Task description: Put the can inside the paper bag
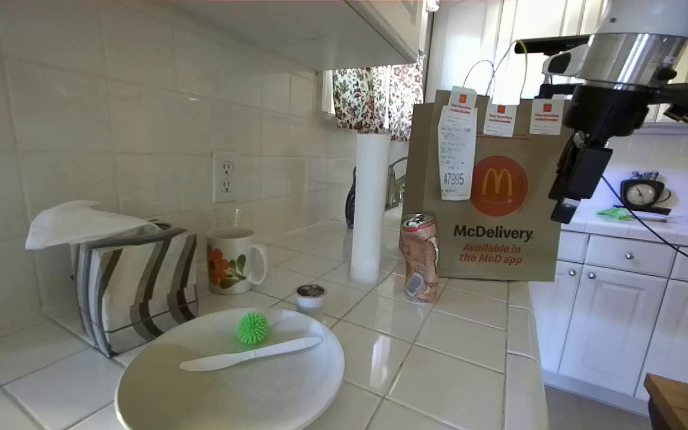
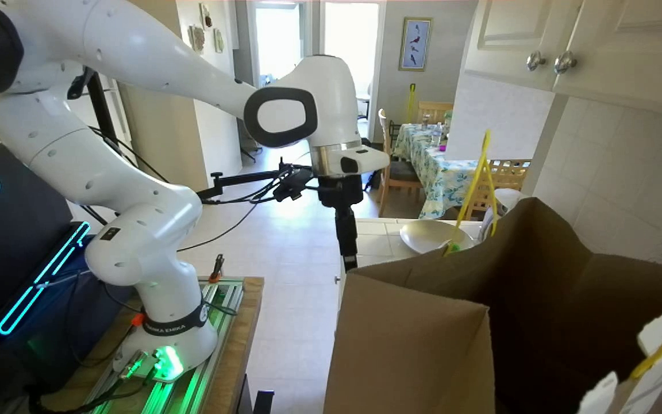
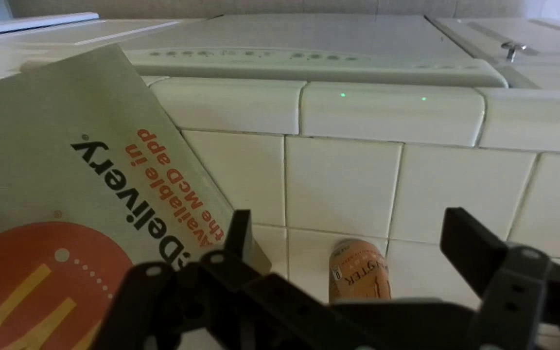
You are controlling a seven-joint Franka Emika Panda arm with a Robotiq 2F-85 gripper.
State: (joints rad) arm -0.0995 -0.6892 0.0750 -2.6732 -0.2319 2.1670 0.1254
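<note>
The can (image 1: 420,260), pinkish and dented, stands upright on the white tiled counter just in front of the paper bag in an exterior view. The brown paper bag (image 1: 495,239) stands upright with handles and receipts; its top is open in an exterior view (image 2: 411,339), where it hides the can. My gripper (image 1: 565,209) is above counter height, to the right of the can in that view; it also shows beyond the bag's rim (image 2: 349,263). In the wrist view the gripper (image 3: 350,236) is open and empty. The can (image 3: 360,272) lies beneath, between the fingers, partly hidden by the gripper body; the bag (image 3: 90,112) is left.
A tall white cylinder (image 1: 370,209) stands left of the can. A flowered mug (image 1: 230,261), small cup (image 1: 310,297), napkin holder (image 1: 141,286) and plate (image 1: 230,400) with knife (image 1: 251,355) and green ball (image 1: 252,328) are nearer. Upper cabinets (image 1: 308,30) overhang the counter.
</note>
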